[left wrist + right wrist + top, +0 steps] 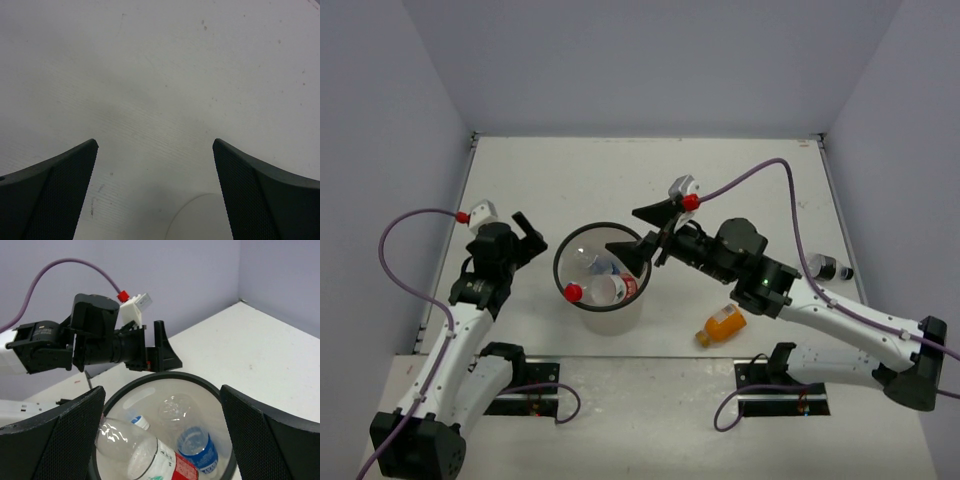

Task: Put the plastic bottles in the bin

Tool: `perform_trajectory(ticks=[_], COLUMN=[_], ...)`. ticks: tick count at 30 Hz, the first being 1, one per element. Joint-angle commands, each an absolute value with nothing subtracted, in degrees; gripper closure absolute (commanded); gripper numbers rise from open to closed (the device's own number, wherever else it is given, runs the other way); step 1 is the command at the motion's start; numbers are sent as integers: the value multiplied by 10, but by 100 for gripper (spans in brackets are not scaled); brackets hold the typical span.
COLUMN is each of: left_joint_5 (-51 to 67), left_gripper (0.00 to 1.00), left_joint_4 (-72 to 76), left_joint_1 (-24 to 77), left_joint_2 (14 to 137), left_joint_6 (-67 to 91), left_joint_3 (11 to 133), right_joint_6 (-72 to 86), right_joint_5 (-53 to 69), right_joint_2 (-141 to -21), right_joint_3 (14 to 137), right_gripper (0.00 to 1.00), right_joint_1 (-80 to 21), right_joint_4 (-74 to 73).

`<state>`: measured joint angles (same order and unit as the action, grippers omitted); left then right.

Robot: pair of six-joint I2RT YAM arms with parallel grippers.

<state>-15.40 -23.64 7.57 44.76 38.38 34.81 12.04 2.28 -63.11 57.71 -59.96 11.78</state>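
Observation:
The bin (560, 250) stands mid-table between the arms. In it lie a clear bottle with a red cap and red-white label (608, 290) and a blue-capped, blue-labelled bottle (594, 262). The right wrist view looks down into the bin (165, 376) at the red-white bottle (150, 457), the blue-labelled bottle (198, 449) and a blue cap (138, 421). My right gripper (645, 233) (161, 389) hangs open and empty over the bin's right rim. The stubby orange bottle (723, 325) and the black-label bottle (828, 267) lie on the table. My left gripper (532, 235) (155, 150) is open and empty, left of the bin.
Grey walls close the table on three sides. The left arm's wrist (100, 340) shows just beyond the bin's far rim in the right wrist view. The right forearm (820, 305) runs between the orange and black-label bottles. A pale curved edge (200, 215) shows below the left fingers.

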Motion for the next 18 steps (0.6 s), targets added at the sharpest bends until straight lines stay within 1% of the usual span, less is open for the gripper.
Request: perform_trajectory(ticks=[1, 3, 5, 12, 15, 18], left_joint_5=[-163, -159, -159, -162, -160, -158], left_gripper=[0, 0, 0, 0, 0, 0], left_joint_4=[-228, -228, -230, -238, -237, -238], left_joint_1=[78, 78, 78, 78, 78, 78], left_joint_2=[455, 460, 466, 475, 475, 476], left_joint_6=[386, 382, 381, 384, 383, 382], left_joint_3=[353, 358, 360, 363, 365, 367], right_joint_6=[161, 181, 206, 257, 307, 405], right_joint_5=[-71, -113, -115, -53, -66, -154], right_joint_2=[-596, -581, -559, -498, -475, -463], right_joint_3=[559, 549, 529, 485, 485, 511], right_gripper=[1, 1, 1, 1, 1, 1], right_joint_1=[-597, -592, -584, -506, -466, -459], right_joint_4=[74, 54, 53, 39, -26, -207])
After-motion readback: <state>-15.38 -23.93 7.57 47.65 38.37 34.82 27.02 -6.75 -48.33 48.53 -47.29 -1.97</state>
